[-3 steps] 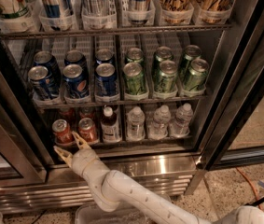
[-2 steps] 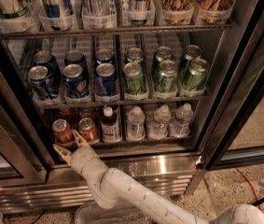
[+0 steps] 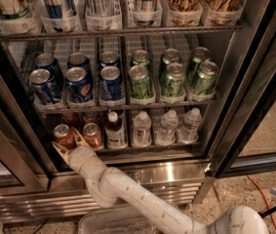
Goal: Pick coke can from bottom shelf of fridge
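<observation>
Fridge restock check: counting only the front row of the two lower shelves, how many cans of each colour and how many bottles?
Blue cans: 3
Green cans: 3
Red cans: 2
Bottles: 4
Total: 12
Pincer: open, by the left red can.

Coke can (image 3: 63,135) stands front left on the bottom shelf (image 3: 147,153) of the fridge (image 3: 235,82), with a second can (image 3: 92,136) just right of it and bottles (image 3: 142,128) further right. Pincer (image 3: 66,138) is at the shelf's front edge, right at the coke can.
</observation>
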Motion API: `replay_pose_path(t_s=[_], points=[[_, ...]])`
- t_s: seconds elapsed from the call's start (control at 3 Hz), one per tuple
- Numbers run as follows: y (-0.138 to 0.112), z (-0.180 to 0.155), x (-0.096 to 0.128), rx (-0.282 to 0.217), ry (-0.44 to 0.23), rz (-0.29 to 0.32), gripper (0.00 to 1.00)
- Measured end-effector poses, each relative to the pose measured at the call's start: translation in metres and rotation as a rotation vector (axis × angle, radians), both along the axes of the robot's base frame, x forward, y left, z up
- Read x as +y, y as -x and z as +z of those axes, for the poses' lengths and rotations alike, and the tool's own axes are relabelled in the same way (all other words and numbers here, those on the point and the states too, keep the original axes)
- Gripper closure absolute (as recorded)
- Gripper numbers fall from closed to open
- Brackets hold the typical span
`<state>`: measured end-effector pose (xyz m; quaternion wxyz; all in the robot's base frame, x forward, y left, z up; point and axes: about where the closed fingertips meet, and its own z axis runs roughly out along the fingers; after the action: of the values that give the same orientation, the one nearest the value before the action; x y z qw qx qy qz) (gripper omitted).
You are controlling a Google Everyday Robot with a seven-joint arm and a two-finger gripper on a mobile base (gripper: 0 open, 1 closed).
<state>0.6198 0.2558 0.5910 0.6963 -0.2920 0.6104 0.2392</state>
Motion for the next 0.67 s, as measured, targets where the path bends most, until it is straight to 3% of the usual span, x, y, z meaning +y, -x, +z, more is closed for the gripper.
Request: replay_pose_path(t_s=[0.33, 0.67], points=[[-0.0049, -0.0009, 0.0065, 0.001, -0.001, 0.007, 0.35], [-0.0049, -0.0009, 0.0057, 0.001, -0.001, 0.007, 0.55]])
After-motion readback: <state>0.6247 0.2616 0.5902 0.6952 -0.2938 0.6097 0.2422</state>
